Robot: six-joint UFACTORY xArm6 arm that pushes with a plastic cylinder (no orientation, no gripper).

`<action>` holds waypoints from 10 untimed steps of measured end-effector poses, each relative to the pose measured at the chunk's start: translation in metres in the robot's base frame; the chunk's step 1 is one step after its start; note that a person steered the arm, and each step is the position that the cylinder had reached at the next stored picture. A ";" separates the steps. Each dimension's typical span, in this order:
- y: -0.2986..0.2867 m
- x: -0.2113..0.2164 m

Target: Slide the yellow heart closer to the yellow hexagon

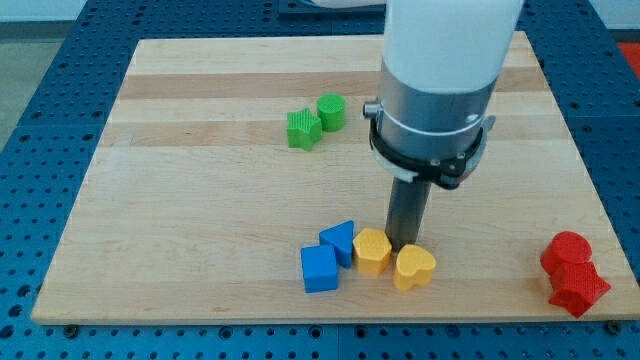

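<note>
- Down near the view's bottom, a little right of centre, my tip (405, 244) sits on the wooden board (200, 150), tucked just above the seam between the two yellow blocks; it is a plain rod with nothing to spread or pinch, and it holds nothing. I cannot tell whether it actually touches either block.
- Furthest toward the view's left of the lower cluster is the blue cube (319, 268), lying close to the board's bottom edge.
- Just up and to the right of it, touching or nearly touching, is the blue triangle (339, 241).
- Higher up the board, well apart from that cluster, the green star-like block (303, 128) lies beside the green cylinder (331, 110), the two just about touching.
- Next along the bottom comes the yellow hexagon (372, 250), pressed against the blue triangle's right side.
- Right beside it is the yellow heart (414, 267), its left side touching or almost touching the hexagon, slightly lower in the view, with my rod rising just behind the pair.
- Above the rod, my grey collar and white arm body (440, 60) cover part of the board's upper right.
- Far toward the view's right, near the bottom corner, two red blocks (572, 270) are huddled together, one above the other; their shapes are hard to make out.
</note>
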State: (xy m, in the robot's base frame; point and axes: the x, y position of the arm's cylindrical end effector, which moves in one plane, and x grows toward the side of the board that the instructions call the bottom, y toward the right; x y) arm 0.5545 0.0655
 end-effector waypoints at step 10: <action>0.047 0.063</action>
State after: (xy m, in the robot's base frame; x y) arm 0.6177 0.1121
